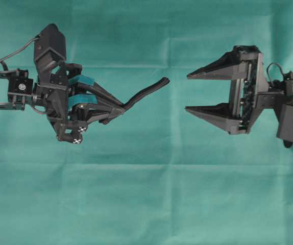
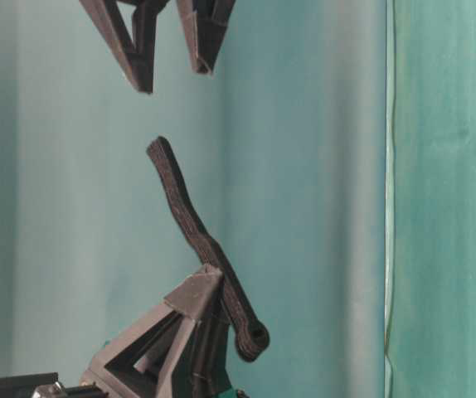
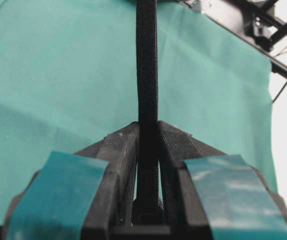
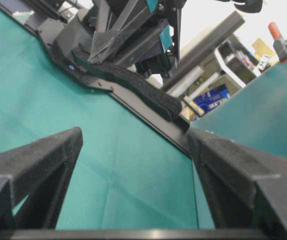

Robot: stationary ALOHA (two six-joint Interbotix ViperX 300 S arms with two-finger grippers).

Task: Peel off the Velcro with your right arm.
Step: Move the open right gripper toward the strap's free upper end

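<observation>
Left gripper (image 1: 117, 108) clamped on Velcro (image 1: 147, 92), strap end sticking out past jaws. Right gripper (image 1: 187, 92) centre-right, jaws wide apart, empty; left wrist view cuts off strap tip.

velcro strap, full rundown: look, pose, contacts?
The Velcro is a thin, narrow black strap with a fuzzy, woven-looking surface, gently wavy along its length. It is clamped partway along between the left gripper's fingers; a small rounded knob end sticks out past them in the table-level view. The free end points toward the open right gripper, which is not touching it. It hangs clear above the green cloth.
</observation>
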